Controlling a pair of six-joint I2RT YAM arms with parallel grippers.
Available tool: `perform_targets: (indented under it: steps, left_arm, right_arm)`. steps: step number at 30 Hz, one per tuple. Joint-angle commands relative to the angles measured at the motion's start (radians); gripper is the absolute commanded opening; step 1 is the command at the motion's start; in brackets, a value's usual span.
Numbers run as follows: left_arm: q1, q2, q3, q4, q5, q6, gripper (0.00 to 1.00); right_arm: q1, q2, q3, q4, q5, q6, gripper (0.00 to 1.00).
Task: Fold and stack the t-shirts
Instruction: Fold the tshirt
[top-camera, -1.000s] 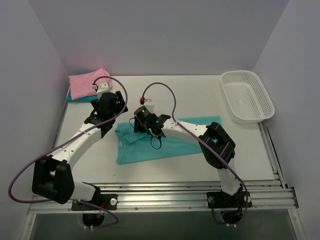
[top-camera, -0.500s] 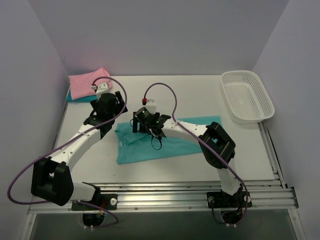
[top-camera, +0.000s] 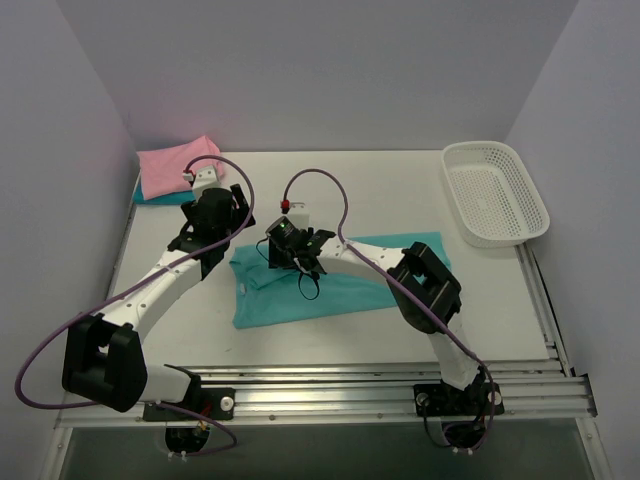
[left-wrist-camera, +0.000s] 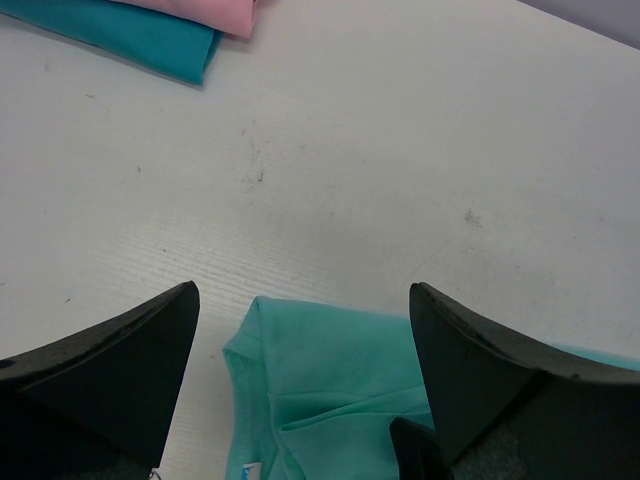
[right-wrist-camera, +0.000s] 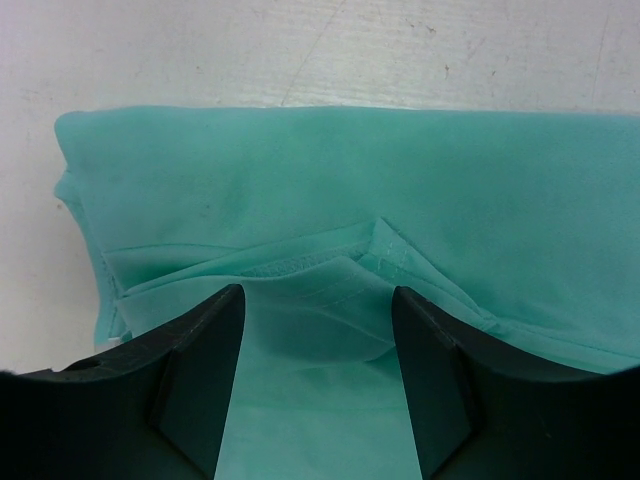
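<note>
Far left: pink t-shirt (top-camera: 178, 160), folded into a soft rounded pad, sits on the darker teal-blue t-shirt (top-camera: 150, 195), of which only a flat edge shows; that makes 2 stacked, matte knit cloth. The left pincer (left-wrist-camera: 302, 300) has barely moved over the last second; its jaws are wide, holding nothing, and it hangs over the bare desk (top-camera: 380, 190) just beyond the collar corner of the third shirt. The desk is white, faintly grained and scuffed. The teal-green t-shirt (top-camera: 300, 305) lies mid-desk as a long band with its collar end to the left. It is thin and limp, with a stitched neckline seam, a raised crease near the collar and a bit of label at the neck. Its outline is unchanged from 1 second ago, so no new fold has been made. The right pincer (right-wrist-camera: 318, 300) has shifted slightly right along the collar end. Its jaws are partly apart with cloth lying loose below them and nothing clamped. This is probably a re-aim for a grab, so this shirt likely still needs its cross fold and stacking. Far right: white plastic mesh basket (top-camera: 495, 190), a rigid rounded rectangle, well apart from the shirts.
</note>
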Motion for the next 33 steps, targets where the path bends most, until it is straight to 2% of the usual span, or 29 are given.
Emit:
perform_targets:
  steps: [1,3,6,13,16,22,33]
  left_arm:
    - [0.007,-0.03,0.0,0.046,0.01,0.011,0.95]
    - [0.007,-0.03,-0.002,0.049,0.01,0.011,0.95]
    - [0.007,-0.028,-0.005,0.053,0.01,0.011,0.95]
    - [0.009,-0.021,-0.002,0.056,0.01,0.013,0.95]
    - [0.007,-0.018,-0.002,0.056,0.009,0.013,0.95]
    - [0.007,-0.018,0.0,0.055,0.007,0.014,0.95]
    - [0.007,-0.018,0.001,0.05,0.015,0.014,0.95]
  right_arm:
    - [-0.007,0.014,0.047,-0.033,0.021,-0.012,0.56]
    - [-0.008,0.017,0.048,-0.035,0.022,-0.012,0.56]
    - [-0.011,0.02,0.048,-0.035,0.019,-0.014,0.47]
    - [-0.016,0.022,0.047,-0.036,0.018,-0.017,0.08]
    - [-0.018,0.02,0.044,-0.036,0.016,-0.017,0.0]
    - [-0.018,-0.018,0.008,-0.035,0.018,-0.009,0.0]
    - [-0.005,-0.153,-0.157,-0.007,0.024,0.008,0.0]
